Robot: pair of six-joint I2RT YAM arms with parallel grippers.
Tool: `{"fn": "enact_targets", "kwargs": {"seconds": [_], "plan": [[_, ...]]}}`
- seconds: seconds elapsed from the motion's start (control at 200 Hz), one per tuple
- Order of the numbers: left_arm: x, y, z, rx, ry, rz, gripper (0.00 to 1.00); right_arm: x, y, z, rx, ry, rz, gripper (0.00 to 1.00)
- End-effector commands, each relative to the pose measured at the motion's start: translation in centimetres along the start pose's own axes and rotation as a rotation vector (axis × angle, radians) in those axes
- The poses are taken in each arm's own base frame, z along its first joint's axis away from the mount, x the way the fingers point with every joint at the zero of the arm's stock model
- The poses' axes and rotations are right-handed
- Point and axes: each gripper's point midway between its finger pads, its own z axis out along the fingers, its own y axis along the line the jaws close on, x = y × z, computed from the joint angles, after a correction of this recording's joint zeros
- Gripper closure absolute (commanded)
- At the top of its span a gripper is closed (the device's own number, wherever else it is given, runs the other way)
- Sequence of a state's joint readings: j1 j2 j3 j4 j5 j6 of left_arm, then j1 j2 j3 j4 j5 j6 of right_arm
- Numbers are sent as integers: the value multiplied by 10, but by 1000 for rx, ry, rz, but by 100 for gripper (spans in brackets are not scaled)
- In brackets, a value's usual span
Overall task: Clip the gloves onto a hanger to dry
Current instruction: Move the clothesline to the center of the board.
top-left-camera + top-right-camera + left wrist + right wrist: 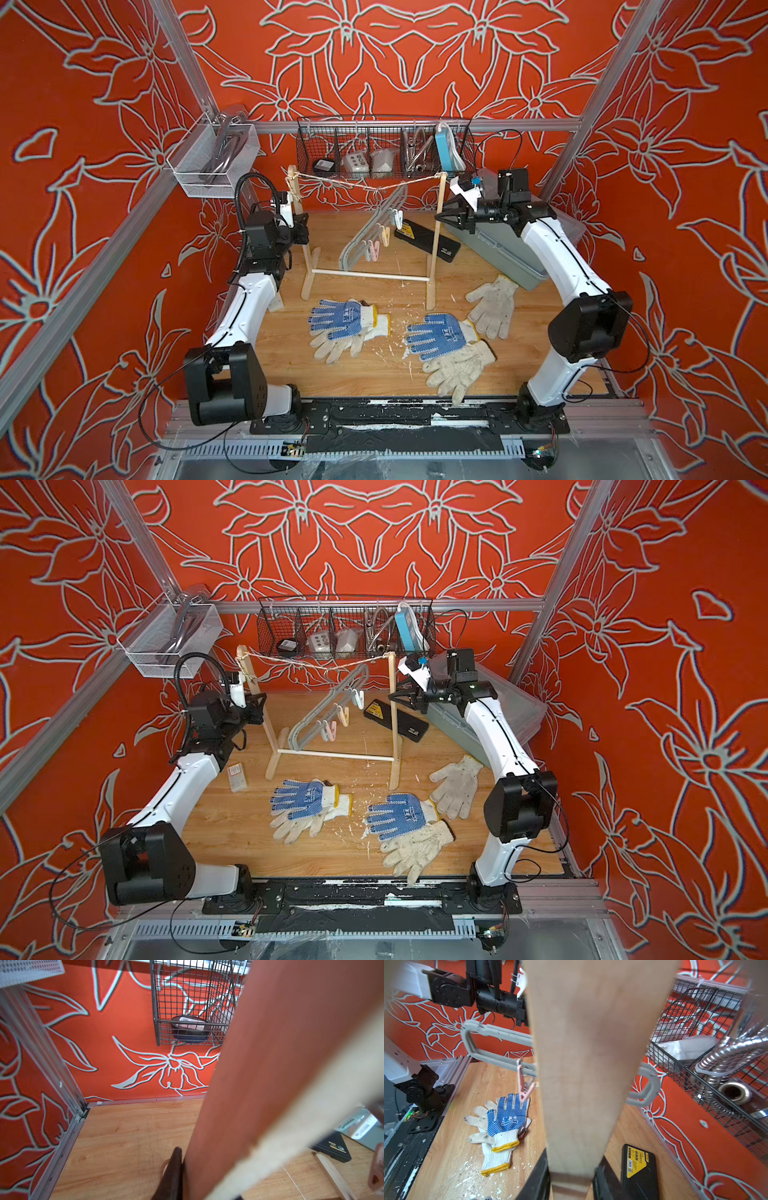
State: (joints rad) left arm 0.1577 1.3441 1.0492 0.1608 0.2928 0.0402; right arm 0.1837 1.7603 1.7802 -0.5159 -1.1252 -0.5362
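**Both hands on the rack, gloves unclipped**

Nearest, the gloves point(345, 320) lie loose on the worktop point(374, 374), in two overlapped pairs with one plain glove point(494, 305) apart to the side; none is on a peg; behind them stands the wooden rack point(370, 275), its grey hanger point(361, 237) dangling tilted from twine point(332, 179); the left hand point(301, 226) is narrowed on the upright on its own side, and the right hand point(441, 217) is open around the other; uneven pulls would likely twist or tip the light frame; a jolt could swing the hanger off the twine; dragged forward, a foot may snag a glove.
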Motion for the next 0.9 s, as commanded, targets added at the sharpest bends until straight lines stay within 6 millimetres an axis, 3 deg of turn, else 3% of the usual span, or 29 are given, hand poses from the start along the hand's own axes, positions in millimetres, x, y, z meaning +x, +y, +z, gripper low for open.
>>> {"fn": "enact_targets", "kwargs": {"seconds": [0.0, 0.165, 0.495, 0.776, 0.896], "plan": [[9, -9, -11, 34, 27, 47, 97, 13, -35, -15, 119, 52, -55, 65], [15, -14, -12, 58, 22, 11, 96, 19, -49, -16, 146, 79, -68, 64], [22, -31, -8, 110, 44, -1, 91, 33, -38, -33, 179, 91, -49, 51], [20, -24, -6, 70, 45, -11, 74, 29, -32, -41, 208, 94, -45, 39], [18, -17, -6, 29, 43, -47, 76, 30, -31, -46, 255, 93, -20, 33]]}}
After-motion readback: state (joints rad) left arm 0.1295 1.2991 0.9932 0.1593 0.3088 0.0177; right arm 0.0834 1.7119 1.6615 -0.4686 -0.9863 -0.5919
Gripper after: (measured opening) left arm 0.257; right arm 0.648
